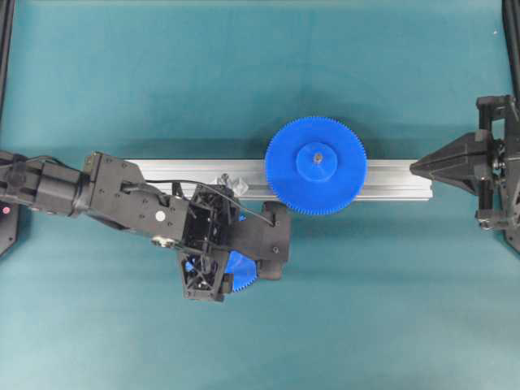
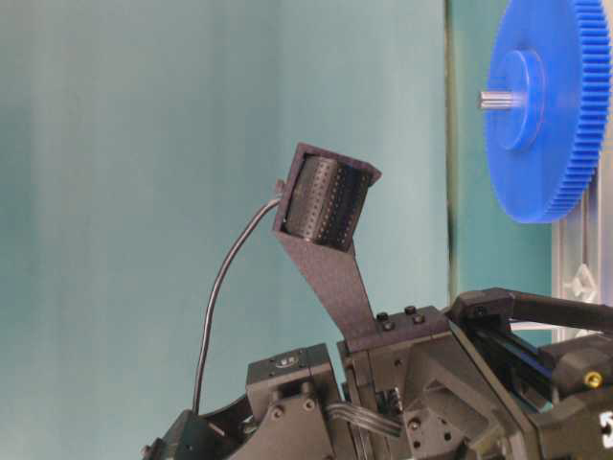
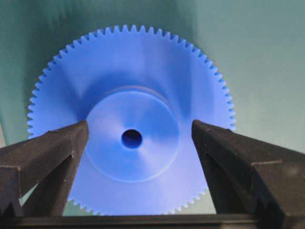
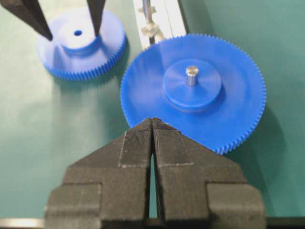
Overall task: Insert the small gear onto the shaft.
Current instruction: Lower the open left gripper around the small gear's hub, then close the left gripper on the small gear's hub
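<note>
The small gear (image 3: pixel 131 138) lies flat on the teal table, in front of the rail. Its edge shows under my left arm in the overhead view (image 1: pixel 243 275), and it shows at the top left of the right wrist view (image 4: pixel 81 45). My left gripper (image 3: pixel 139 129) is open and points down at it, with one finger (image 4: pixel 33 19) on each side of the raised hub. I cannot tell whether they touch it. The shaft (image 4: pixel 147 12) stands on the rail on its silvery base (image 1: pixel 231 180), bare. My right gripper (image 4: pixel 152 121) is shut and empty at the rail's right end (image 1: pixel 418 166).
The larger blue gear (image 1: pixel 315 165) sits on its own pin on the aluminium rail (image 1: pixel 390 179), just right of the shaft. It also shows in the right wrist view (image 4: pixel 193 90) and the table-level view (image 2: pixel 546 105). My left arm (image 1: pixel 122 199) lies across the rail's left part.
</note>
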Controlling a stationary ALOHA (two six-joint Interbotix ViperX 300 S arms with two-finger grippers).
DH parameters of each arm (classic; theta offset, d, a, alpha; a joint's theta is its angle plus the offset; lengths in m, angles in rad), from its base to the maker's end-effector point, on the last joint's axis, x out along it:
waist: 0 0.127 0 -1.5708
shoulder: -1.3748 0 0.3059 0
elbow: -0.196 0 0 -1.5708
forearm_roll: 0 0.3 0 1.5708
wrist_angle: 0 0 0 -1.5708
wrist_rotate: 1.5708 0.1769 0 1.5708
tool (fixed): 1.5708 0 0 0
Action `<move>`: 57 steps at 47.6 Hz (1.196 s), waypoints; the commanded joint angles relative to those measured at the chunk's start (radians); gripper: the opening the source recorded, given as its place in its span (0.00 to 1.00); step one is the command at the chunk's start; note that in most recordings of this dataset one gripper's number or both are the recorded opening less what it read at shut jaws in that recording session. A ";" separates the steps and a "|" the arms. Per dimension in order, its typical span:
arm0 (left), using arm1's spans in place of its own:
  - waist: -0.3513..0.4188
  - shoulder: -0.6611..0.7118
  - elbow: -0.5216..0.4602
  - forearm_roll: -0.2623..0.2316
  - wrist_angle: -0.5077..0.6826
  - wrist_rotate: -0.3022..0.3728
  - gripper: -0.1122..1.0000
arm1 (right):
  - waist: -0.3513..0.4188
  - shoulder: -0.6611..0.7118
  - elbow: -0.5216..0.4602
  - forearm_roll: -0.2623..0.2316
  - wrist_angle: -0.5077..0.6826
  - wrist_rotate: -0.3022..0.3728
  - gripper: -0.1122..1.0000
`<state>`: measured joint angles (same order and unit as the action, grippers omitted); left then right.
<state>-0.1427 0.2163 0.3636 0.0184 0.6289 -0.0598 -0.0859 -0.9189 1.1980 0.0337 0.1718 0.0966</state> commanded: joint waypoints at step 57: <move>0.012 0.008 0.014 0.003 -0.046 -0.012 0.94 | -0.002 -0.011 -0.003 0.003 -0.002 0.014 0.12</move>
<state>-0.1273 0.2332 0.3835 0.0199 0.5983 -0.0690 -0.0859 -0.9357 1.2042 0.0353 0.1749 0.0982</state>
